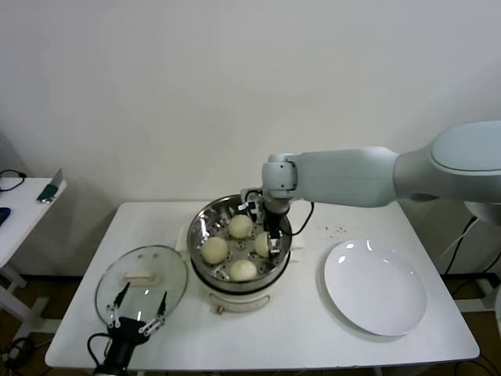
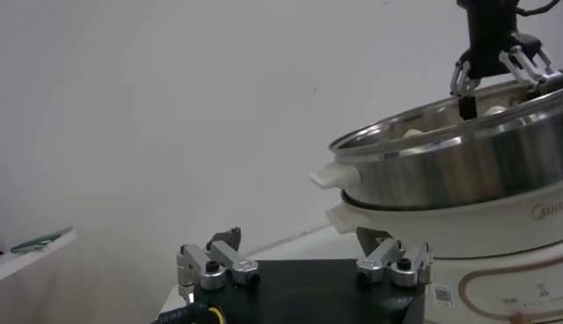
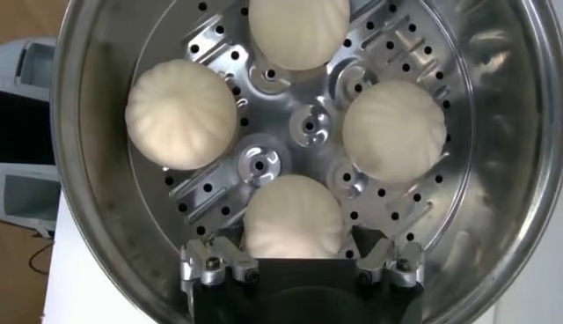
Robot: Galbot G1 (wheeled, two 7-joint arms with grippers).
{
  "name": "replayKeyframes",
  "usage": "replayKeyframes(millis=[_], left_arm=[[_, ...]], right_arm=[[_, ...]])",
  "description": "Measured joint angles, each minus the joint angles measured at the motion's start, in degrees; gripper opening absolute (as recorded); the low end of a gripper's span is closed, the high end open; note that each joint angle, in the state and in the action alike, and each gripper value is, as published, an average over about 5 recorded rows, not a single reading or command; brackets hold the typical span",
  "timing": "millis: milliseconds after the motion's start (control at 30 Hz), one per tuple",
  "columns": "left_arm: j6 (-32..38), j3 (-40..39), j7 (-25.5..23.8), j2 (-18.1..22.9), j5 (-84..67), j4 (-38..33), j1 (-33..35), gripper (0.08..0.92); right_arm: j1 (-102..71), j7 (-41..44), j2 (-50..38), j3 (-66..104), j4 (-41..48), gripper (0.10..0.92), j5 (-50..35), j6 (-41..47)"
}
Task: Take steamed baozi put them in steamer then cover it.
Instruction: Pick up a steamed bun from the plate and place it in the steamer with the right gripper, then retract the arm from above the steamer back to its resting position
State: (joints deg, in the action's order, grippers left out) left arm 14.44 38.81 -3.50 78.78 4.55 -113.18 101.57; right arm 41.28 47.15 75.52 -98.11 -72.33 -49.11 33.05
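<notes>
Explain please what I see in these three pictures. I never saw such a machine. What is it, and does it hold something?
It is a robot with two arms, each ending in a two-fingered gripper. The wide picture is taken from its head, looking down at a white table. The other two come from cameras on its wrists.

On the table stands a metal steamer with four baozi inside. A glass cover lies to its left and an empty white plate to its right.

The right gripper hangs over the steamer, open, above one baozi, as its wrist picture shows from above. The left gripper waits open at the near edge of the cover; its wrist camera sees the steamer from the side. Neither holds anything.
</notes>
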Motion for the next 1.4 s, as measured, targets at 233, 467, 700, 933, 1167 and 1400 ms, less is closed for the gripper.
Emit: replayKeyframes(millis=[233,467,700,933,1167,1400], left_arm=[[0.02,0.0,0.0,0.0,0.16,0.37,0.0,0.823],[-0.07,0.32,0.01,-0.01,0.23,0.83,-0.2,0.823],[-0.53,0.81,0.44,0.19,0.23,0.97,-0.81,0.823],[-0.88,1.19,1.07,0.64,0.6,0.72,-1.4,0.823],[-1.6,1.25,1.36,1.28,1.82,0.25,-2.35,0.823],[-2.96,0.58,1.56,2.7,4.32,-0.81,-3.6,0.823]], right_arm=[[1.88,1.58,-1.62,1.61,-0.58,0.823,-0.14,-0.8],[4.05,1.7,-5.79,4.36,-2.1,0.823,-1.66,-1.91],[4.06,-0.94,-12.39,8.53,-4.49,0.823,-1.73,-5.4],[-0.48,-7.64,-21.03,15.47,-8.07,0.823,0.84,-11.69],[-11.53,-16.28,-30.45,27.29,-12.05,0.823,3.99,-18.12],[-29.23,-24.76,-36.96,45.21,-15.4,0.823,6.99,-25.58]])
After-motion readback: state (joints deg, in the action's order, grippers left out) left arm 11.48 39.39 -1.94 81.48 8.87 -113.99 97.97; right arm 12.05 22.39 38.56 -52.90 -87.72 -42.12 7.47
